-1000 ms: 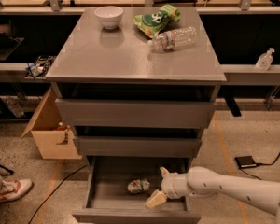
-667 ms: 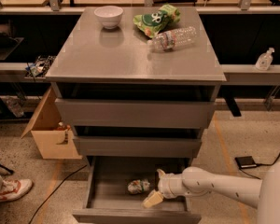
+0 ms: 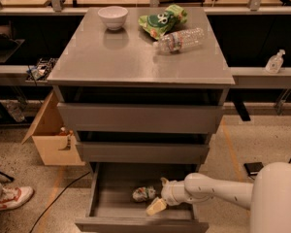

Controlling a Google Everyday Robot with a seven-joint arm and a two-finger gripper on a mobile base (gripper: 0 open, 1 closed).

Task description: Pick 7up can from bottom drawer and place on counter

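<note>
The 7up can (image 3: 143,193) lies on its side on the grey floor of the open bottom drawer (image 3: 106,205), near the middle. My gripper (image 3: 158,194) is inside the drawer just right of the can, reaching in from the right on a white arm. Its two pale fingers (image 3: 155,207) are spread apart, open, with nothing between them, and their tips are close to the can's right end. The counter (image 3: 136,57) is the grey cabinet top above the three drawers.
On the counter stand a white bowl (image 3: 112,17), a green snack bag (image 3: 163,20) and a clear water bottle (image 3: 179,40) lying down. A cardboard box (image 3: 51,137) sits on the floor left of the cabinet. A person's shoe (image 3: 9,199) is at the far left.
My gripper has moved a little to the left inside the drawer, closer to the can. The can has not moved.
</note>
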